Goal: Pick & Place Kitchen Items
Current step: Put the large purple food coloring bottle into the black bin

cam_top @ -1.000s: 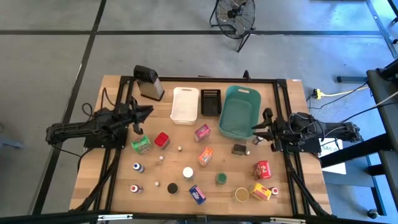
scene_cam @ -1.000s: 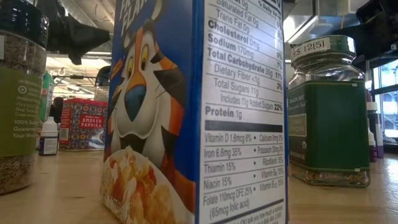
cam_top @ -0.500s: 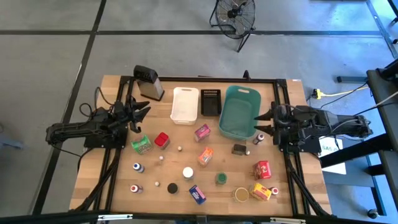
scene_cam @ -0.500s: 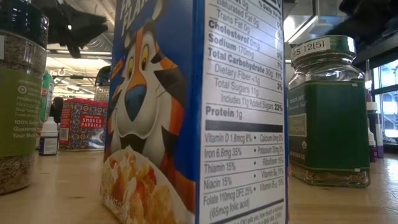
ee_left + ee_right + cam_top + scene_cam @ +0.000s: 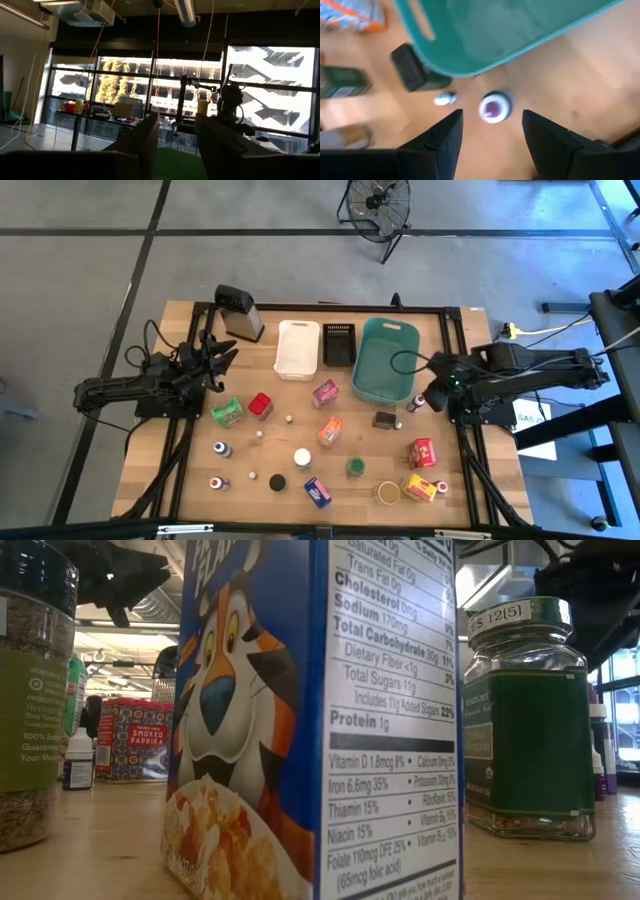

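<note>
Wooden table (image 5: 190,470) boards held many small groceries. Beside the teal basket (image 5: 385,360) stood a little capped bottle (image 5: 494,107). Open and empty, the right gripper (image 5: 490,132) hung above it. It looked light, hard and easy to tip; the sides seemed best to pinch. Away from the basket, the left gripper (image 5: 222,360) hung open and empty too.

The tall blue cardboard cereal box (image 5: 310,730) carries a nutrition panel: "Cholesterol 0mg", "Sodium 170mg", "Protein 1g". The green-labelled glass jar (image 5: 528,720) has a lid sticker reading "$ 12(5)". The red tin (image 5: 135,738) reads "SMOKED PAPRIKA".
</note>
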You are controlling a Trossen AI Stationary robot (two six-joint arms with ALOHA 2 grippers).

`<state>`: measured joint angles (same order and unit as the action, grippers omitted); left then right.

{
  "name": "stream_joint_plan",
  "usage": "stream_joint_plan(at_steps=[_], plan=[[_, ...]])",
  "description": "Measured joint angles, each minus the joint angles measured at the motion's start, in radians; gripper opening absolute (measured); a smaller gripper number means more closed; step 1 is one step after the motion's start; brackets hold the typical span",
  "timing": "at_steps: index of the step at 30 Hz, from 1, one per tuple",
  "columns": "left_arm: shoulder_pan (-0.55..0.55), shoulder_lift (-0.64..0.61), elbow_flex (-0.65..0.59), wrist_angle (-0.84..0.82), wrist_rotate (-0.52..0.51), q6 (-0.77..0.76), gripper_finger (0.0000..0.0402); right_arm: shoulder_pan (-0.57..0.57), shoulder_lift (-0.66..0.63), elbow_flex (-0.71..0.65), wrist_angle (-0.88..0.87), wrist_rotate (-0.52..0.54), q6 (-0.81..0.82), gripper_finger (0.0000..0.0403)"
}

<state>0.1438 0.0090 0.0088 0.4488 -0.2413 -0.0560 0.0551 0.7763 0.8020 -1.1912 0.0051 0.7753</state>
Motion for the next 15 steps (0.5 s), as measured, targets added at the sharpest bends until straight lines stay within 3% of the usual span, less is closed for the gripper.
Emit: stream_joint_plan(at_steps=[15], plan=[[0.000, 0.000, 0.000, -0.003, 0.000, -0.001, 0.0124, -0.001, 0.197, 0.011, -0.060, -0.028, -0.069, 0.0207]])
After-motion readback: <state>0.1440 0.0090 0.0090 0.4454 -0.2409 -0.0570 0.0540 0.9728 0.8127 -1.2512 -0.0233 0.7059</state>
